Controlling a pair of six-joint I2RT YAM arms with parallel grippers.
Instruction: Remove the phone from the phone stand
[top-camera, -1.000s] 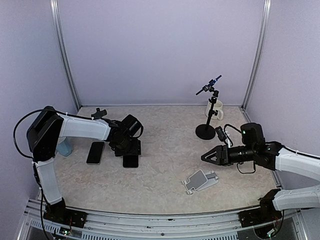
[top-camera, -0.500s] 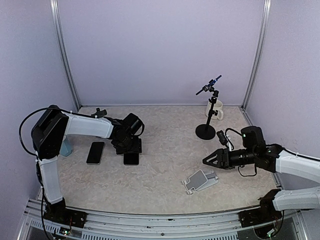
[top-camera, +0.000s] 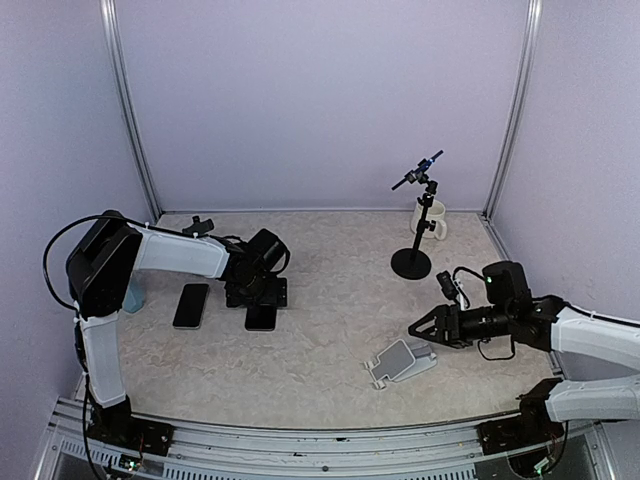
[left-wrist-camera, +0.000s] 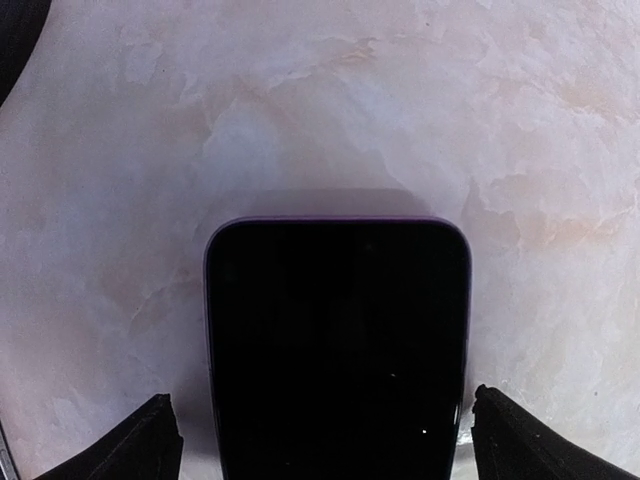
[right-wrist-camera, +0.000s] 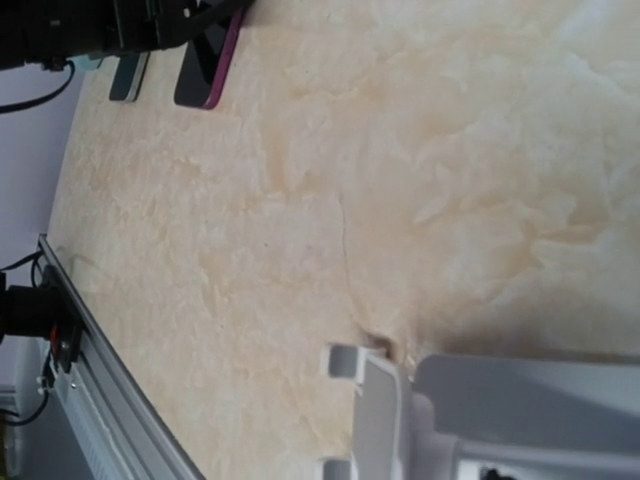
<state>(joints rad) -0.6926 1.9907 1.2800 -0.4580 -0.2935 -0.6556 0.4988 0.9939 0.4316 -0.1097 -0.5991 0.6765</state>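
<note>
- The left gripper hangs low over the phone. Its jaws stand apart, and the two black wedge-shaped fingertips sit one on each side of the phone's middle, with a thin strip of table showing between each tip and the phone.
- The phone is a flat slab with rounded corners, a glossy black glass face and a thin purple rim. It lies face up on the table, off the phone stand and well apart from it, to the stand's left and farther from the arm bases.
- A second phone, dark and flat, lies farther left of the stand, near the first and roughly parallel to it.
- The right gripper hovers just beyond the stand's far right corner, pointing left. I cannot tell whether its jaws are apart or together, and it carries nothing that I can see.
- The stand is smooth pale grey plastic: a rounded plate lying low on the table, with two small hooked lips at one end in the right wrist view.
- The table is matte and beige, with a mottled, marble-like pattern.
- Beyond the stand, toward the back wall, a thin black post rises from a round black base, and a white mug stands just behind it.
</note>
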